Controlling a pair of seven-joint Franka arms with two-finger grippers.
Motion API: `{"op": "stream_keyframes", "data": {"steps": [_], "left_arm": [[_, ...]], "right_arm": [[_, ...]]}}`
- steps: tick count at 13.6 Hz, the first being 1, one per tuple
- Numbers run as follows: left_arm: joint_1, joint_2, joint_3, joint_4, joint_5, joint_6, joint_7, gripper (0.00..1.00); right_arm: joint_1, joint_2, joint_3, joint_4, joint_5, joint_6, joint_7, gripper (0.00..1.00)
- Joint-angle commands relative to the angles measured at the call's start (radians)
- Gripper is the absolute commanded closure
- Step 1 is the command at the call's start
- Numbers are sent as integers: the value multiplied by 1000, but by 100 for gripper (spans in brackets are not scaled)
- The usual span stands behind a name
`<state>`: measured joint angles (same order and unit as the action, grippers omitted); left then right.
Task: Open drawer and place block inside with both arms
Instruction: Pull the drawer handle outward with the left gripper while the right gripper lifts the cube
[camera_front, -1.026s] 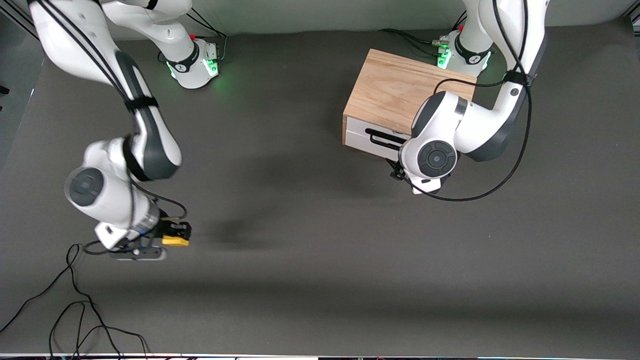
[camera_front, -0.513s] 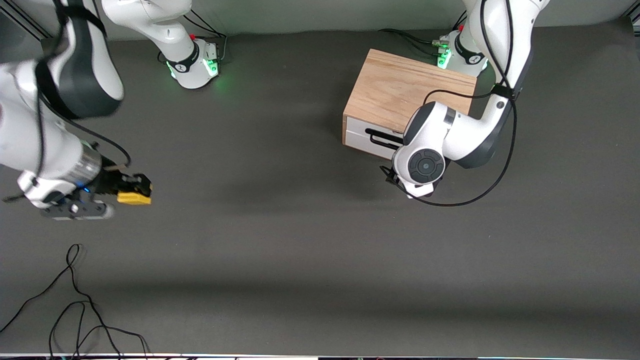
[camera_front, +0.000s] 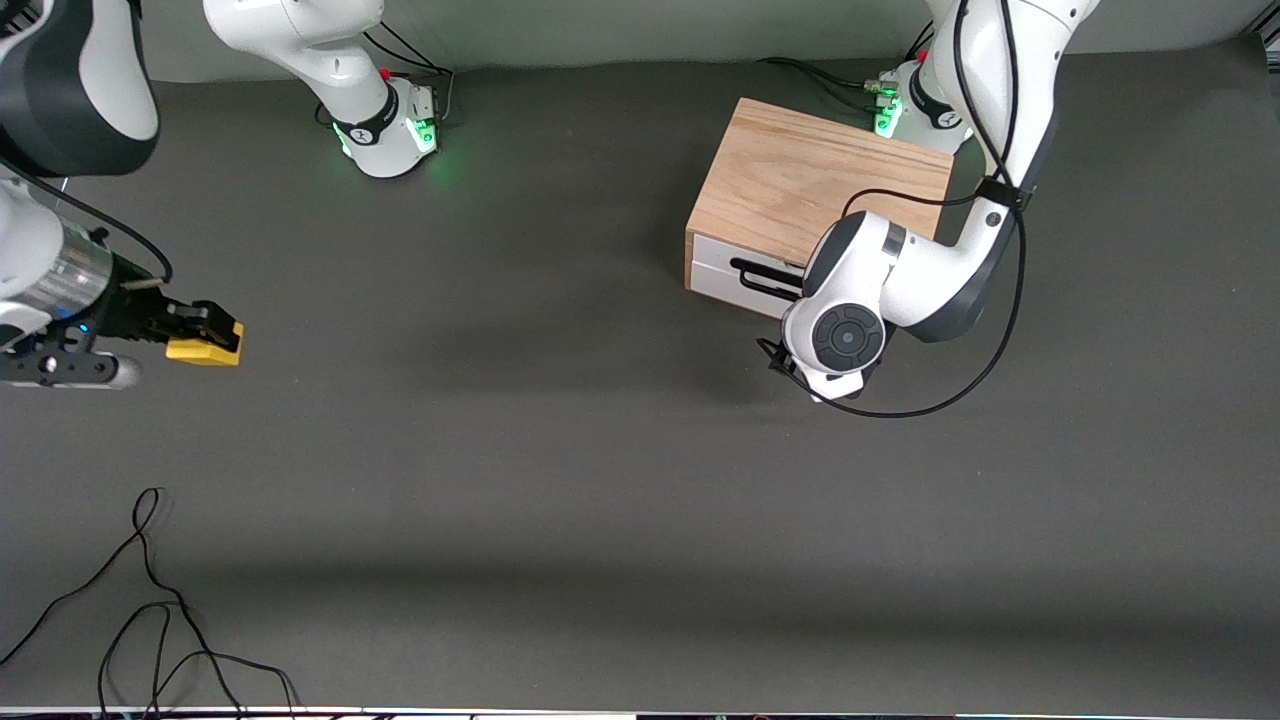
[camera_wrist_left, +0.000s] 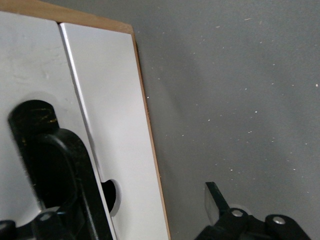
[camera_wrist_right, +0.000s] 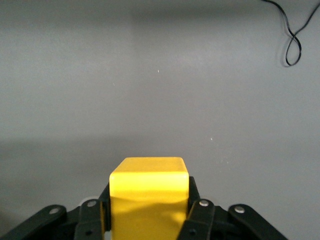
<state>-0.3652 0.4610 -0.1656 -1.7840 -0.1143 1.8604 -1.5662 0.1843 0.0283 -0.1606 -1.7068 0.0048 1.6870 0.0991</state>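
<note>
The wooden box (camera_front: 815, 175) stands near the left arm's base, and its drawer (camera_front: 725, 272) with white front and black bar handle (camera_front: 762, 277) is shut. My left gripper (camera_front: 790, 352) is low in front of the drawer, mostly hidden under its wrist. In the left wrist view the gripper (camera_wrist_left: 125, 220) is open, with the handle (camera_wrist_left: 50, 160) close by one side and one finger (camera_wrist_left: 215, 200) over bare table. My right gripper (camera_front: 195, 335) is shut on the yellow block (camera_front: 203, 350), held in the air over the right arm's end of the table. The right wrist view shows the block (camera_wrist_right: 148, 185) between the fingers (camera_wrist_right: 200, 215).
A loose black cable (camera_front: 150, 600) lies on the dark table near the front camera at the right arm's end; it also shows in the right wrist view (camera_wrist_right: 292, 45). The two green-lit bases (camera_front: 385, 130) (camera_front: 925, 110) stand along the table's edge farthest from the front camera.
My right gripper has lifted the yellow block higher and carried it toward the right arm's end. My left wrist has come down slightly in front of the drawer.
</note>
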Motion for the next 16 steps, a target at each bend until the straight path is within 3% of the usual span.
{"op": "stream_keyframes", "data": {"steps": [1, 6, 16], "left_arm": [[-14, 5, 8, 1, 27, 75, -20, 0], [-17, 13, 8, 5, 30, 213, 0, 0], [-29, 25, 6, 78, 74, 322, 46, 0]], "right_arm": [[3, -73, -7, -48, -6, -38, -16, 76], [6, -76, -8, -43, -8, -41, -6, 76], [4, -80, -27, -56, -17, -41, -27, 76]]}}
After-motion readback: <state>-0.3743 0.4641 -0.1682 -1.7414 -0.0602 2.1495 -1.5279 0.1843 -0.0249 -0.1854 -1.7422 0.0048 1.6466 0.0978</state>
